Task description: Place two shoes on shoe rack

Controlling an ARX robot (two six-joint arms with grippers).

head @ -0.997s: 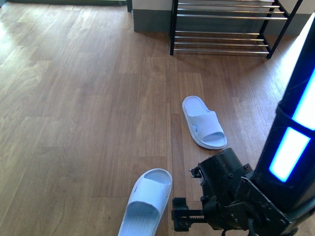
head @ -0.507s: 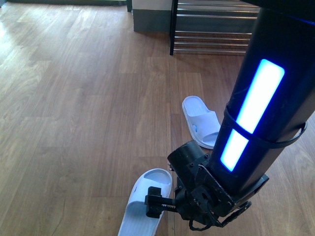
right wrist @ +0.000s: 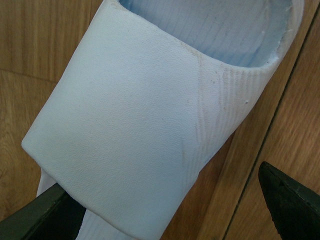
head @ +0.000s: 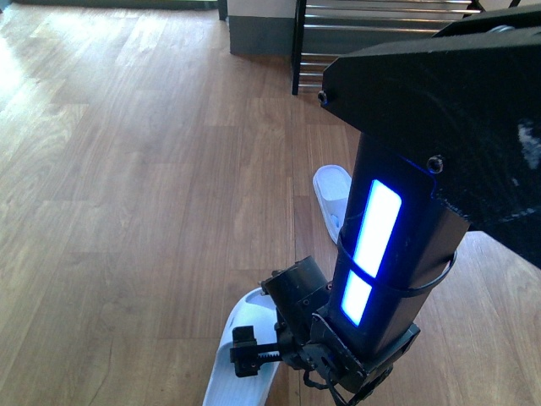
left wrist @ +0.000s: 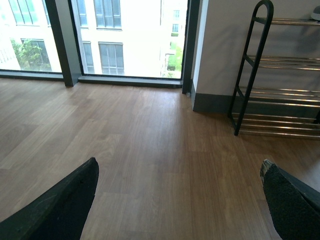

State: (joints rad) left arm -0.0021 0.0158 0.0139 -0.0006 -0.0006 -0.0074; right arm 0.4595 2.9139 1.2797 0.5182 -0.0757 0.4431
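Observation:
Two pale blue slide sandals lie on the wood floor. My right gripper (right wrist: 167,205) hangs open just above the near sandal (head: 221,379), whose broad strap (right wrist: 135,115) fills the right wrist view. One of its fingertips (right wrist: 47,215) sits by the strap's edge and the other (right wrist: 287,202) is over bare floor. The far sandal (head: 331,191) shows only its heel end and part of its strap behind my right arm (head: 372,254). The shoe rack (head: 363,25) stands against the far wall, a shoe on its top chrome bars (left wrist: 282,62). My left gripper (left wrist: 180,200) is open over bare floor.
Wood plank floor (head: 144,169) stretches to the left and ahead. A grey skirting and wall (left wrist: 215,102) run beside the rack, with tall windows (left wrist: 130,35) to its left. My right arm hides most of the rack in the front view.
My right arm has swung left and down over the near sandal. It now covers most of the far sandal and the rack in the front view.

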